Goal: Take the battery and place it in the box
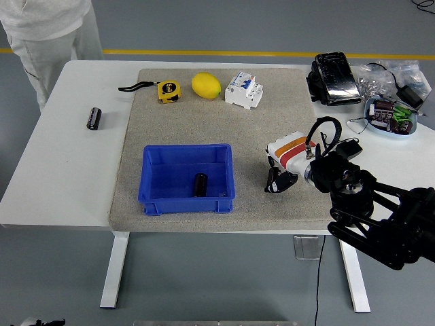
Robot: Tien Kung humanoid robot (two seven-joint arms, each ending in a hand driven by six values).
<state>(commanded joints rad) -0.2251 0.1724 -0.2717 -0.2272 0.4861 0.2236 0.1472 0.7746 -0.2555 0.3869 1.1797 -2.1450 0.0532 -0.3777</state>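
Observation:
A dark cylindrical battery (pixel 201 184) lies inside the blue box (pixel 154 178) at the front of the grey mat. A second dark battery (pixel 94 117) rests on the bare white table to the left of the mat. My right hand (pixel 279 182), white with orange and red stripes and black fingers (pixel 274 185), hovers just right of the box. Its fingers are closed on a dark cylinder. My left arm does not show.
At the mat's back lie a yellow tape measure (pixel 167 91), a lemon (pixel 206 85) and a white circuit breaker (pixel 243 89). A black device (pixel 335 78), cables and a blue dish of parts (pixel 390 117) crowd the right side. A person (pixel 47 27) stands at the far left corner.

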